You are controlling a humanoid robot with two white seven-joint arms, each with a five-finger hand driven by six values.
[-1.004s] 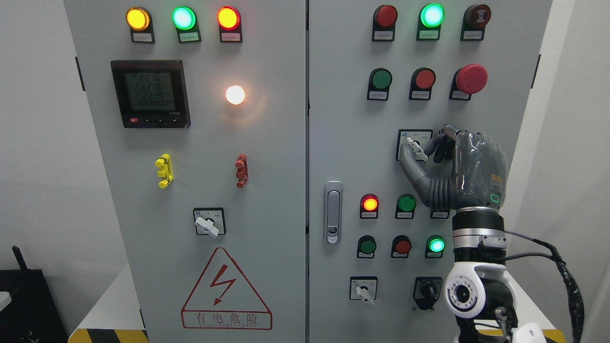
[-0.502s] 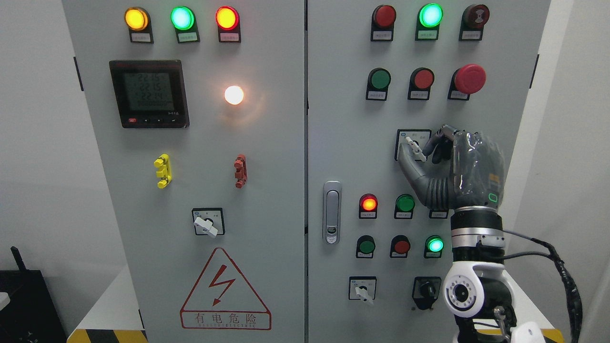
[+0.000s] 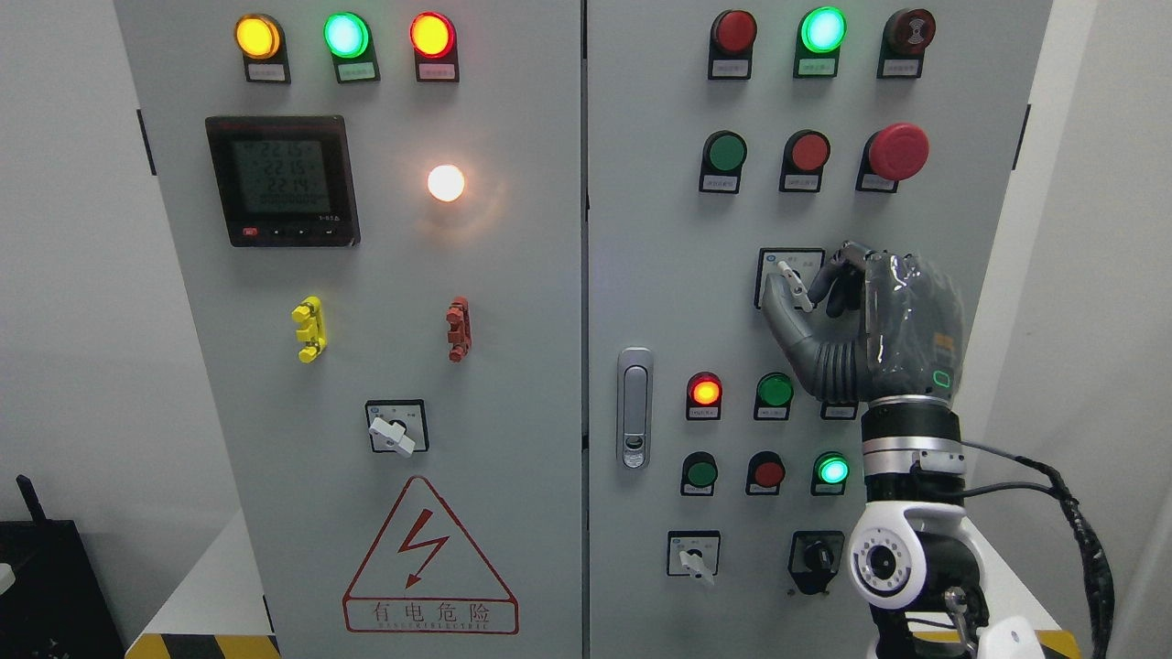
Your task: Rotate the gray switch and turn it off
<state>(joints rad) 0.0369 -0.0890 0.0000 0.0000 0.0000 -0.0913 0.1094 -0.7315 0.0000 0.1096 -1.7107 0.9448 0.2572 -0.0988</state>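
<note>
The gray rotary switch (image 3: 795,284) sits on a square plate on the right cabinet door, its pale lever tilted with the upper end toward the left. My right hand (image 3: 810,295) comes up from the lower right, thumb under the lever and curled fingers (image 3: 838,279) on its right side, pinching it. The hand hides the right part of the switch plate. The left arm does not show.
Around the switch are a red mushroom button (image 3: 897,151), red and green push buttons, a lit red lamp (image 3: 704,391) and a lit green lamp (image 3: 832,469). A door latch (image 3: 634,407) lies to the left. Two more rotary switches (image 3: 693,558) sit below.
The whole view has drifted slightly left. My right hand stays pinched on the lever, and the lever looks tilted a little more upright than before.
</note>
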